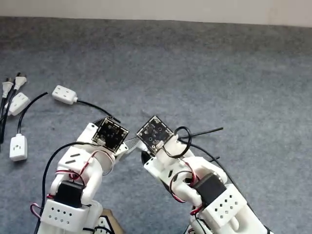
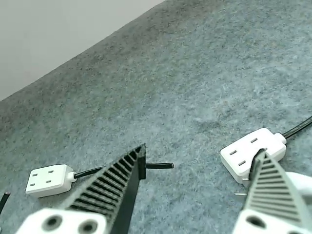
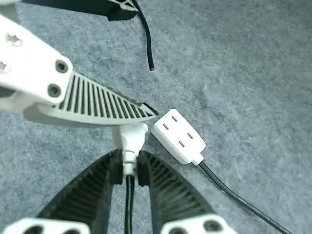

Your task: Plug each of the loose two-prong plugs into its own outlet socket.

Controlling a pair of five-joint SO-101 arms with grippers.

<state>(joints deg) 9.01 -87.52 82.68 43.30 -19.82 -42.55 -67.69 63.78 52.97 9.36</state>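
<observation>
My right gripper [image 3: 129, 158] is shut on a white two-prong plug [image 3: 129, 139] with a black cord. The plug's front end lies just beside a white outlet socket [image 3: 178, 136] on the grey carpet, apart from its slots. My left gripper [image 2: 201, 153] is open over the same socket [image 2: 253, 152], and its pale ribbed finger [image 3: 97, 105] lies across the plug's tip. In the high view both arms meet at the middle, the left arm [image 1: 73, 180] and the right arm [image 1: 195, 180]. Two more loose plugs [image 1: 12, 84] lie at the far left.
Three other white sockets lie on the left: one [image 1: 64, 94] with a black cord, one [image 1: 18, 103] near the edge, one [image 1: 18, 147] nearer the front. A stiff black wire end [image 1: 214, 130] sticks out by the right arm. The carpet beyond is bare.
</observation>
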